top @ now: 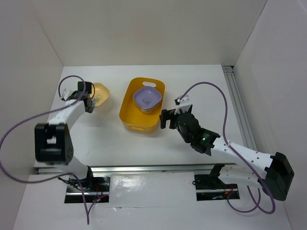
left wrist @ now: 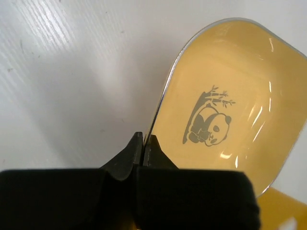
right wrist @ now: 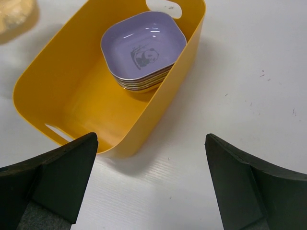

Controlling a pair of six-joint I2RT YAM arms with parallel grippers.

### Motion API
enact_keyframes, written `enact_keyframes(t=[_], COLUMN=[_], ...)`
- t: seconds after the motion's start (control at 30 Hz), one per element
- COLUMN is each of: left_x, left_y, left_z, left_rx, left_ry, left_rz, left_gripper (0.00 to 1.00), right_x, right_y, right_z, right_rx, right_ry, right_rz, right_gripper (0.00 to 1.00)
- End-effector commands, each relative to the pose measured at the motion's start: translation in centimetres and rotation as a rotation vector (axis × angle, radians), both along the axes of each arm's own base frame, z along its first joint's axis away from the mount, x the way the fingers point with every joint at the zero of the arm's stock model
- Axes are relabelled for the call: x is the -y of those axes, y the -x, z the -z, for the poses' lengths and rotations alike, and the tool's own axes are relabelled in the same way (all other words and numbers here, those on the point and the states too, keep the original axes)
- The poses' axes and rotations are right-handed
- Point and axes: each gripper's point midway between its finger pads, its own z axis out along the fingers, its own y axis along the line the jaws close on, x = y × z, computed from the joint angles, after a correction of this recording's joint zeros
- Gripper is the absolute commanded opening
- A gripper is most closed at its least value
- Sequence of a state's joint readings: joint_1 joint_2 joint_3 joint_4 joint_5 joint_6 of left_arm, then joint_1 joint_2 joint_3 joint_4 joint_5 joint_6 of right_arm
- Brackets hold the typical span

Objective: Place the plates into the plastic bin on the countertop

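My left gripper is shut on the rim of a yellow-orange plate with a panda print, held tilted above the countertop, left of the plastic bin. The bin holds a stack of several plates with a lavender panda plate on top, at its far end. My right gripper is open and empty over the white surface, just right of the bin's near end.
White walls enclose the countertop on the left, back and right. A metal rail runs along the right edge. The left arm's purple cable loops out on the left side.
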State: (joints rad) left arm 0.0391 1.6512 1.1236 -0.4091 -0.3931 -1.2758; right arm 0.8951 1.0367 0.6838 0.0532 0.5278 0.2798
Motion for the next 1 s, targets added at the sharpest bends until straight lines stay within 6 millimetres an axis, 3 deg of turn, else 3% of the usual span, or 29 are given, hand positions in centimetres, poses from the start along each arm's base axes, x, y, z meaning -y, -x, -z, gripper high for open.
enact_keyframes(t=[0.0, 0.03, 0.1, 0.2, 0.23, 0.33, 0.5, 0.53, 0.57, 0.7, 0.87, 0.93, 0.97], left_x=[1.7, 2.4, 4.8, 8.4, 10.5, 14.8, 20.1, 21.0, 22.3, 24.7, 26.1, 27.0, 27.5], left_y=[0.9, 1.2, 0.8, 0.3, 0.1, -0.6, -1.9, -2.5, -2.6, -3.2, -3.7, -3.8, -4.3], left_z=[-7.4, -11.0, -13.4, -14.1, -14.6, -14.0, -13.0, -13.5, -12.2, -10.9, -9.2, -7.6, -8.1], left_rx=[0.3, 0.42, 0.527, 0.505, 0.497, 0.478, 0.463, 0.476, 0.444, 0.373, 0.302, 0.258, 0.262], left_ry=[-0.059, -0.084, -0.035, 0.009, 0.028, 0.081, 0.201, 0.225, 0.237, 0.276, 0.277, 0.261, 0.271], left_rz=[-0.009, 0.042, 0.122, 0.212, 0.254, 0.307, 0.287, 0.284, 0.29, 0.233, 0.209, 0.233, 0.238], left_gripper=[0.0, 0.0, 0.0, 0.0, 0.0, 0.0, 0.0, 0.0, 0.0, 0.0, 0.0, 0.0, 0.04], right_x=[-0.2, 0.0, 0.0, 0.3, 0.6, 0.9, 1.8, 2.2, 2.6, 3.7, 4.6, 4.7, 4.8], right_y=[-0.4, -0.6, -0.6, -0.9, -0.8, -0.9, -0.5, -0.3, -0.2, 0.3, 0.9, 1.0, 1.0], right_z=[-0.8, -0.8, -0.8, -1.6, -1.7, -2.4, -3.5, -3.5, -4.2, -4.9, -5.5, -5.7, -5.5], right_rx=[0.026, 0.024, 0.024, 0.029, 0.031, 0.031, 0.038, 0.038, 0.045, 0.054, 0.066, 0.071, 0.065], right_ry=[-0.047, -0.055, -0.055, -0.091, -0.088, -0.11, -0.137, -0.132, -0.149, -0.151, -0.151, -0.158, -0.149], right_rz=[0.003, 0.014, 0.014, 0.03, 0.043, 0.066, 0.093, 0.103, 0.115, 0.135, 0.142, 0.142, 0.142], right_gripper=[1.0, 1.0, 1.0, 1.0, 1.0, 1.0, 1.0, 1.0, 1.0, 1.0, 1.0, 1.0, 1.0])
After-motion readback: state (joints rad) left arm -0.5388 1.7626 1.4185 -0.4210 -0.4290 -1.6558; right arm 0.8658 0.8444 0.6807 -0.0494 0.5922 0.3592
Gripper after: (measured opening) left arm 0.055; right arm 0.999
